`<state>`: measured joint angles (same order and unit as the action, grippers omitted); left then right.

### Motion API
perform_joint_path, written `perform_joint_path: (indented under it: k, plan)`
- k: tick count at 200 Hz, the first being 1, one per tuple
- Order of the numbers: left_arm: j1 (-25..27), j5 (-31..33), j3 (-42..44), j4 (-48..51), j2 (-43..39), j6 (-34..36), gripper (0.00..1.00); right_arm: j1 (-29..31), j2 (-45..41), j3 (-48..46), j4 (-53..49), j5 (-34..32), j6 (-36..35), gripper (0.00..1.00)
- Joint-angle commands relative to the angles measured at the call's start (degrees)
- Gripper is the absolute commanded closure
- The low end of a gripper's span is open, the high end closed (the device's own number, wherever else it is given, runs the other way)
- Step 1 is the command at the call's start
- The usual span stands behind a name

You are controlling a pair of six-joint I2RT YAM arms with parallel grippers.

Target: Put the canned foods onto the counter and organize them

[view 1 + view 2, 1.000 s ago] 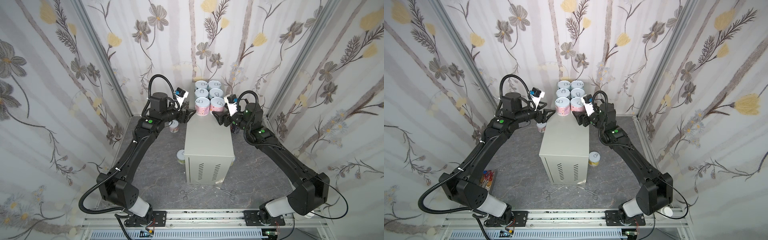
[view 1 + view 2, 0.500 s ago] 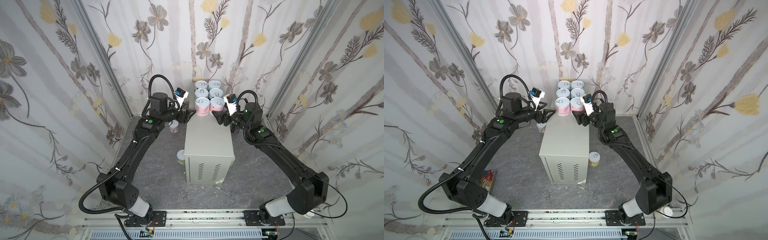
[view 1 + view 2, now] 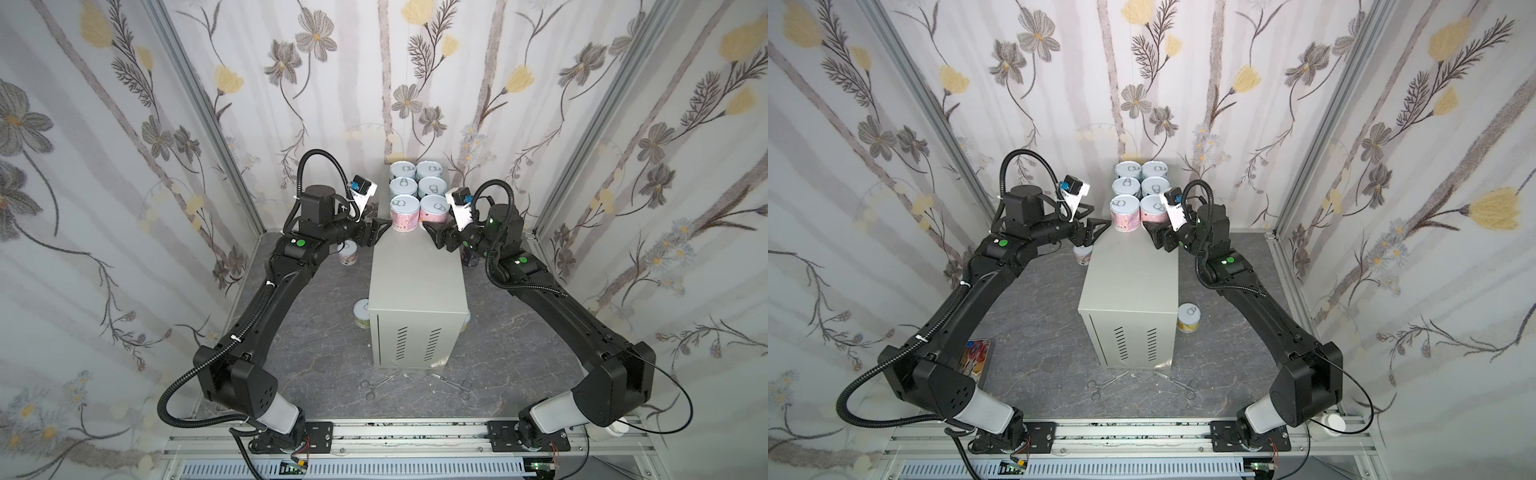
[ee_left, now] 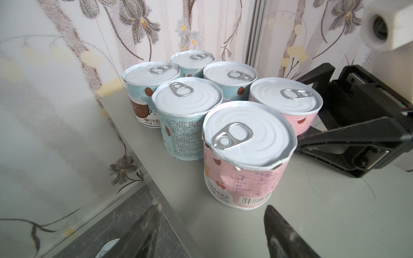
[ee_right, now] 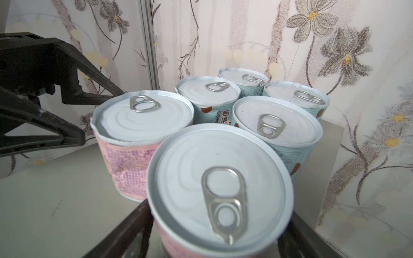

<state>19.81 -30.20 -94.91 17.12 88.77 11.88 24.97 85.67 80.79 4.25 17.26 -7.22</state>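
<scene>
Several cans [image 3: 417, 189] stand in two columns at the far end of the grey counter [image 3: 415, 282], seen in both top views. My left gripper [image 3: 381, 232] [image 4: 212, 234] is open, just short of the front left pink can [image 3: 404, 214] [image 4: 245, 160] and apart from it. My right gripper [image 3: 432, 235] [image 5: 210, 241] is open, its fingers flanking the front right pink can [image 3: 434, 210] [image 5: 219, 189], which stands on the counter. On the floor are a pink can [image 3: 348, 253], a pale can [image 3: 362, 313], a yellow can [image 3: 1188, 318] and a dark-blue can [image 3: 469, 259], half hidden by the right arm.
Two pairs of metal scissors [image 3: 378, 384] [image 3: 451, 382] lie on the dark floor in front of the counter. A colourful flat packet [image 3: 973, 357] lies under the left arm. A white bottle [image 3: 1329, 426] sits by the right base. Flowered walls close in on three sides.
My right gripper's jaws have stayed open around the front right pink can. The left arm and the cans have not moved.
</scene>
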Motion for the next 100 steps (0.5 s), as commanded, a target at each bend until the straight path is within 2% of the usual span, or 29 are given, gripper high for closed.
perform_joint_path:
  k: [1,66,100]
  plan:
    - [-0.09,-0.13,-0.69,-0.96,0.25,1.17,0.26,-0.01,-1.11,0.44,0.5,0.99,-1.61,0.14]
    - [-0.73,0.71,-1.68,-0.42,-0.2,1.31,0.26,-2.46,-7.59,-2.02,2.62,1.12,-0.12,0.06]
    - [-1.39,1.58,-0.94,-1.86,-1.8,0.87,0.24,-6.43,-7.77,-2.73,8.75,-3.03,3.75,0.05]
